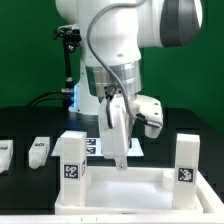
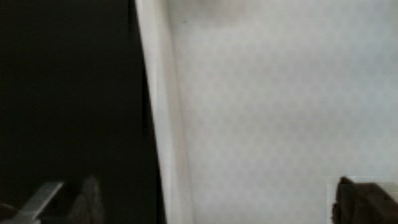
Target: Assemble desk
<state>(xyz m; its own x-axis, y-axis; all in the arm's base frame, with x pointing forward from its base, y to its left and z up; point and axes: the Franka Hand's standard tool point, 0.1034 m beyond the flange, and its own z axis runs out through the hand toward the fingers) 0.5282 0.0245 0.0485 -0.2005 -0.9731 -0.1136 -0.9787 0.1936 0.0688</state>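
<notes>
**Exterior view.** The desk panel (image 1: 125,190), a white rimmed slab, lies flat on the black tabletop (image 1: 20,125) at the front of the scene. A first leg (image 1: 73,160) stands upright at the panel's corner on the exterior view's left, its square tag facing the camera. A second leg (image 1: 186,160) stands the same way at the panel's corner on the exterior view's right. A third leg (image 1: 38,150) lies loose on the tabletop off the panel, toward the exterior view's left. A fourth leg (image 1: 4,152) lies farther out from the panel on that same side, cut by the picture's edge. The white arm hangs over the panel's far rim, between the two standing legs. Its claw (image 1: 118,155) points down at that rim, and whether it touches cannot be told.

**Wrist view.** The claw (image 2: 214,205) is spread wide and holds nothing. One of its fingers (image 2: 68,200) hangs over the dark tabletop (image 2: 63,90), apart from the white edge, and the other sits over white plastic. That broad white surface (image 2: 267,100) belongs to the desk, though which part is unclear.
</notes>
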